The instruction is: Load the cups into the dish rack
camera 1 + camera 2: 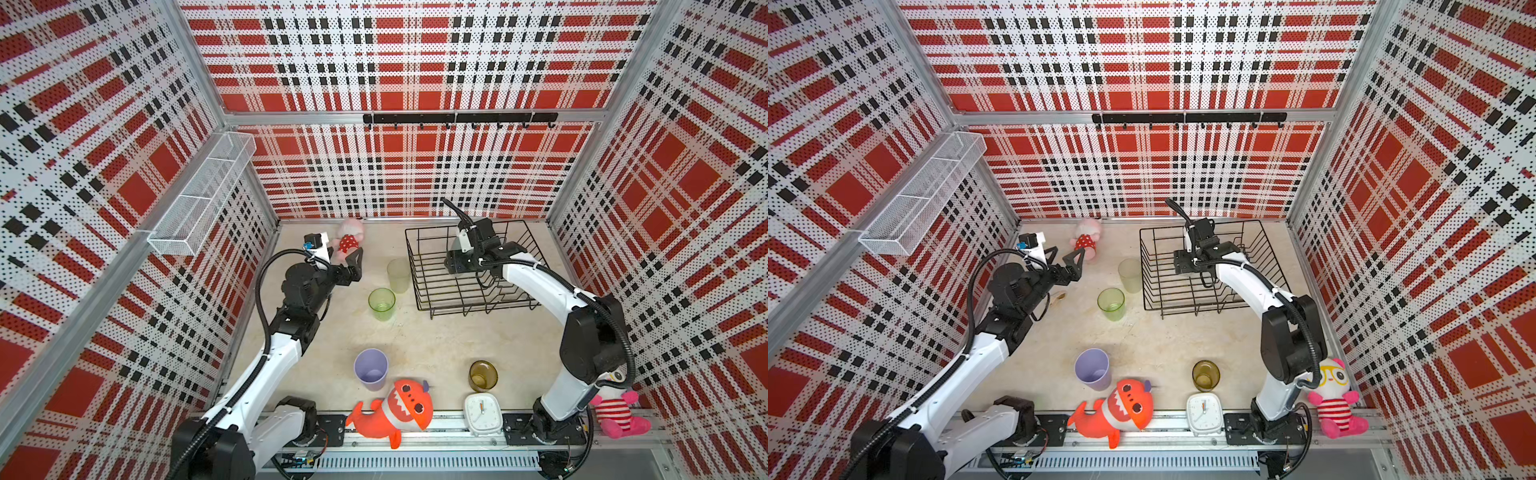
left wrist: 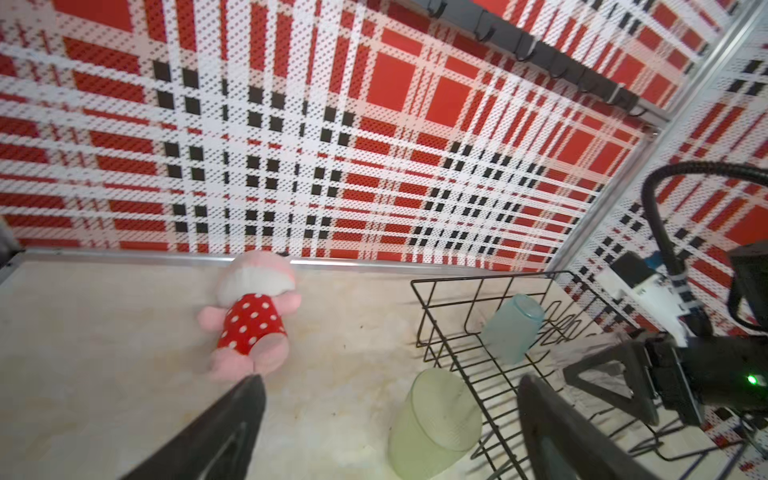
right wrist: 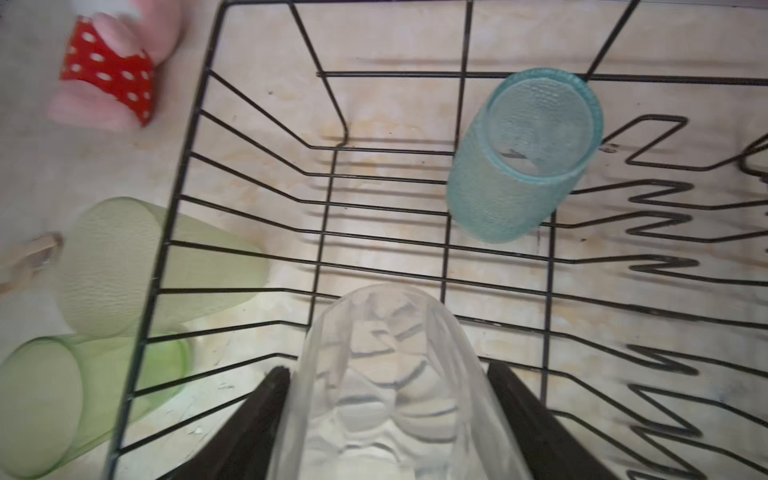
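Observation:
My right gripper (image 3: pixel 388 368) is shut on a clear glass cup (image 3: pixel 386 340), held over the black wire dish rack (image 1: pixel 424 291). A pale teal cup (image 3: pixel 523 158) stands in the rack near the divider prongs. Outside the rack's left side a frosted yellow-green cup (image 1: pixel 398 274) stands mouth up, and beside it a translucent green cup (image 1: pixel 381 303) stands mouth up. A lilac cup (image 1: pixel 371 368) and a short amber cup (image 1: pixel 483 375) stand near the front. My left gripper (image 1: pixel 1064 255) is open and empty at the back left, apart from the frosted cup (image 2: pixel 434 424).
A pink doll in a red dotted dress (image 1: pixel 349 241) lies by the back wall next to my left gripper. An orange shark plush (image 1: pixel 399 409), a white clock (image 1: pixel 482 413) and a pink striped plush (image 1: pixel 619 415) sit along the front rail. A white mesh basket (image 1: pixel 203 195) hangs on the left wall.

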